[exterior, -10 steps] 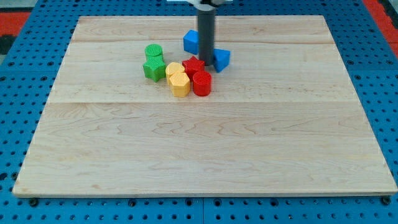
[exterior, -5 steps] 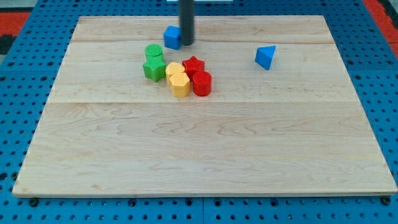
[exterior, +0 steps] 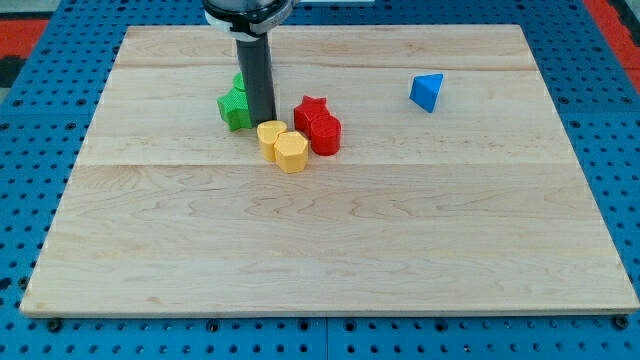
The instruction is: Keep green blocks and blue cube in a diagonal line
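Observation:
My tip (exterior: 261,121) rests on the board just right of a green block (exterior: 233,108), close against it. A second green block (exterior: 239,82) peeks out behind it, mostly hidden by the rod. No blue cube shows in the view; I cannot tell whether the rod hides it. A blue triangular block (exterior: 427,92) lies alone at the view's right. Just below the tip are two yellow blocks, a rounded one (exterior: 270,135) and a hexagonal one (exterior: 291,151).
A red star block (exterior: 311,108) and a red cylinder (exterior: 325,133) sit right of my tip, next to the yellow blocks. The wooden board (exterior: 330,250) lies on a blue pegboard surface.
My tip moved from the view's top beside the blue cube down and left to the green blocks. The blue cube no longer shows. The green star block shifted slightly left, and the yellow blocks slightly down.

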Robot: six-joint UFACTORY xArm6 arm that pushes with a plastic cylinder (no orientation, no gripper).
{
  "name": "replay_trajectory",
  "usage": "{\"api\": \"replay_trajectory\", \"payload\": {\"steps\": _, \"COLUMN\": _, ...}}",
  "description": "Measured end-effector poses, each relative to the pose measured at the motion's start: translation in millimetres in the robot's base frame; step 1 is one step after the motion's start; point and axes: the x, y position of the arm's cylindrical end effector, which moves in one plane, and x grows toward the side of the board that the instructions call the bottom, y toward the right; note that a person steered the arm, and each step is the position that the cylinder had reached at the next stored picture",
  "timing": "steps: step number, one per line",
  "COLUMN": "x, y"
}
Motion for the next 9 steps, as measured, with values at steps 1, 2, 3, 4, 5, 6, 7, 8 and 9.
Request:
{"api": "replay_trajectory", "payload": {"steps": 1, "x": -6, "y": 5}}
{"api": "replay_trajectory", "payload": {"steps": 2, "x": -21, "y": 0}}
{"api": "replay_trajectory", "payload": {"steps": 3, "x": -30, "y": -4}}
{"api": "replay_trajectory", "payload": {"steps": 4, "x": -35, "y": -4}}
{"api": "replay_trajectory", "payload": {"steps": 5, "x": -37, "y": -4}}
{"api": "replay_trajectory", "payload": {"steps": 6, "x": -42, "y": -5}}
{"api": "replay_trajectory", "payload": {"steps": 7, "x": -54, "y": 33}}
{"api": "replay_trajectory", "payload": {"steps": 8, "x": -89, "y": 34}}
{"api": "replay_trajectory", "payload": {"steps": 9, "x": -116, "y": 12}}
